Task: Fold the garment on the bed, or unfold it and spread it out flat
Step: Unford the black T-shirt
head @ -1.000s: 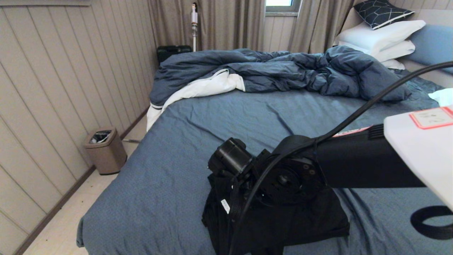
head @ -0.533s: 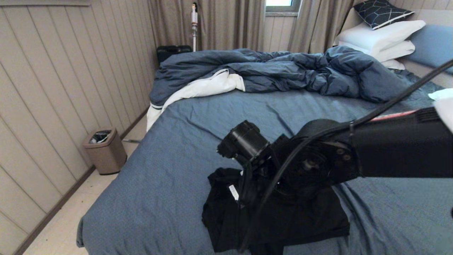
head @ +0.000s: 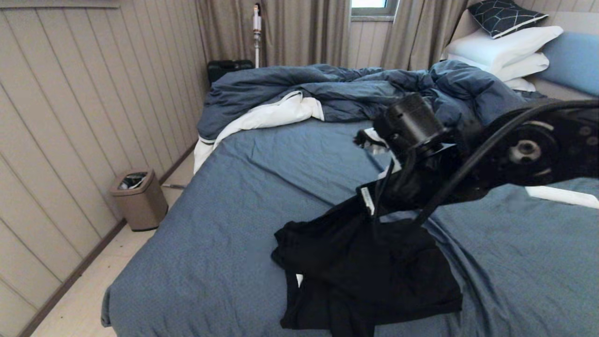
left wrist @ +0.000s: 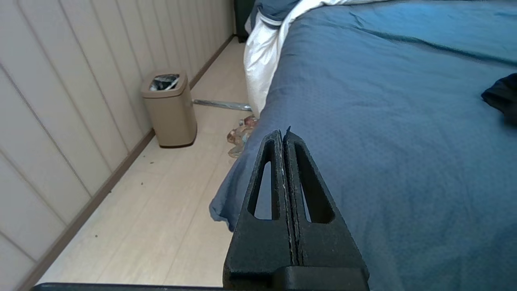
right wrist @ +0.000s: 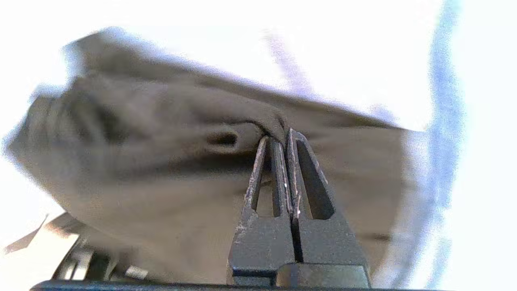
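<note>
Two grippers show, each with its jaws pressed together. By the bed's (head: pixel 224 224) near left corner, the left gripper (left wrist: pixel 284 135) stays still, pinching nothing. Further right, the black T-shirt (head: pixel 365 267) lies bunched on the blue sheet near the foot, one fold pinched and lifted by the right gripper (right wrist: pixel 282 135). Thin, limp and light, it should drape and drag; shoulder seams or hem corners look like the best holds.

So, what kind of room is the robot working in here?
Most likely a bedroom in a home or hotel: a wide bed with a rumpled dark blue duvet, stacked white pillows by the headboard, and curtains over a small window.
</note>
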You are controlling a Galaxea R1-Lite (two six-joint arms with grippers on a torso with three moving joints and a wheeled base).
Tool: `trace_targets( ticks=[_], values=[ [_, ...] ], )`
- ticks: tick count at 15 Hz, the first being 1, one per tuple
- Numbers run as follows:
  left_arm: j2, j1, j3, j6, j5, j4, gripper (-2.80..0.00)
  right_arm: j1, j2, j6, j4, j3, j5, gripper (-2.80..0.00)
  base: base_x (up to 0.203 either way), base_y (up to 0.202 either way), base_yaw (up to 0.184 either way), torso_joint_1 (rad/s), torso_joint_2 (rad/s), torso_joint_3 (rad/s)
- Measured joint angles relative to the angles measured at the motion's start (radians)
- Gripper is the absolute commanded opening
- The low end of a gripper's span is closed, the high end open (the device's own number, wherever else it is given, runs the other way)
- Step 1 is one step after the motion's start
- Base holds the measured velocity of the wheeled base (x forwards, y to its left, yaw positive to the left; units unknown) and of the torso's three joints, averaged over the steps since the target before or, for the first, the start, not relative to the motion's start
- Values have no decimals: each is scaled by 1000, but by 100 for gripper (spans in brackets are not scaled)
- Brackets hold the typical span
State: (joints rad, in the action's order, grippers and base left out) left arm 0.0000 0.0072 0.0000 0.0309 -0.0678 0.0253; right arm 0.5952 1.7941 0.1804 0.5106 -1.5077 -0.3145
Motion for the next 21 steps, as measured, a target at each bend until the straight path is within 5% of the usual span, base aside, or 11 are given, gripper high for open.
trace_targets(
  ticks=[5, 12, 17, 21],
  values=[
    [0, 0, 0, -1, 0, 0, -280, -292, -83, -36, 1, 28, 25, -280, 0, 0, 0, 0, 0, 0],
    [0, 0, 0, -15, 0, 2, -280, -756, -192, -152, -17, 160, 171, -280, 0, 0, 0, 0, 0, 0],
    [0, 0, 0, -16, 0, 1, -280, -984, -181, -236, -153, 248, 230, -280, 0, 0, 0, 0, 0, 0],
    [0, 0, 0, -15, 0, 1, -280, -1092, -91, -280, -262, 254, 230, -280, 0, 0, 0, 0, 0, 0]
  ],
)
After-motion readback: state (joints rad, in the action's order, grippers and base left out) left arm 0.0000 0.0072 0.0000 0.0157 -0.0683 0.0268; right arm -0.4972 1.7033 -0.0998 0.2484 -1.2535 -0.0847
